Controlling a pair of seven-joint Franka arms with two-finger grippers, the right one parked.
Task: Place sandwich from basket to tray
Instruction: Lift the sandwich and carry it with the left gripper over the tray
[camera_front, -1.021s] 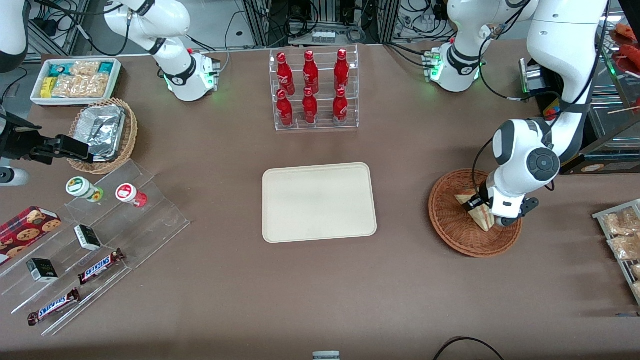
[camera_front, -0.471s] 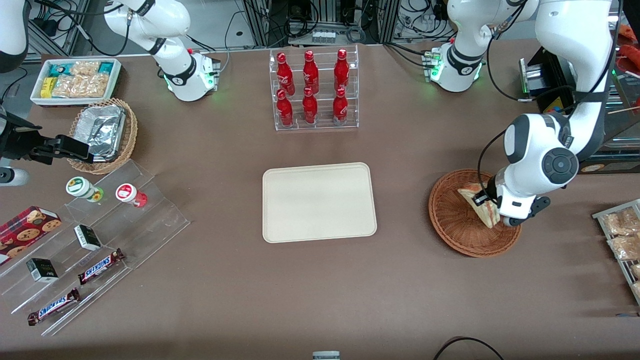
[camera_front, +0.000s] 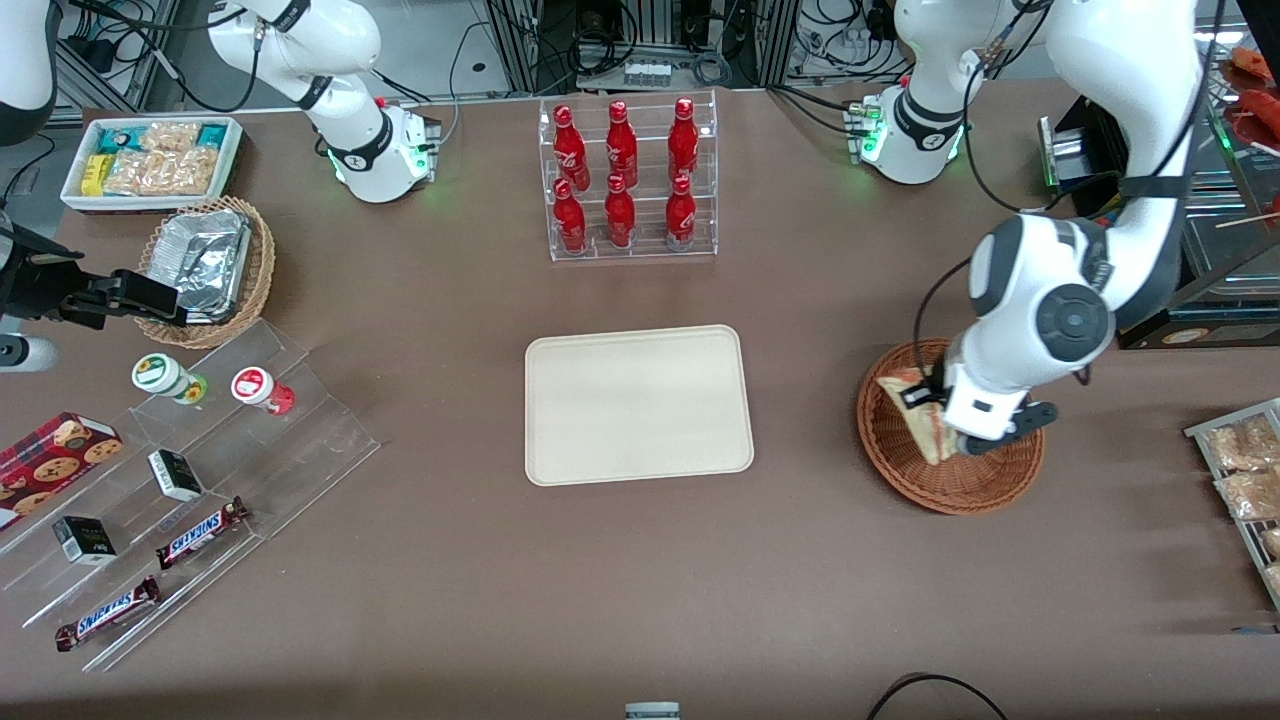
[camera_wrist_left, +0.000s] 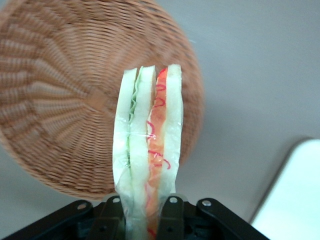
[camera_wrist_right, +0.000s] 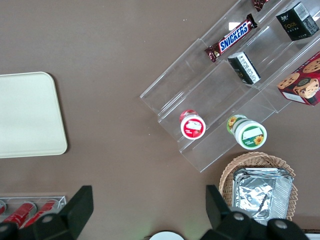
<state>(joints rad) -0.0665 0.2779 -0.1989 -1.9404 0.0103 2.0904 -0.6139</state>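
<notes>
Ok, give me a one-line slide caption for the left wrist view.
End effector shut on the sandwich, held above the basket, with the tray off to the side.

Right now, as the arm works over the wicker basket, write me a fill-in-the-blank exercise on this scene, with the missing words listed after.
1. The tool is shut on the ____.
2. The sandwich hangs above the reddish-brown wicker ____.
3. The cream tray has ____ lying on it.
4. The rack of red bottles stands ____ from the front camera than the tray.

Missing words: sandwich; basket; nothing; farther
</notes>
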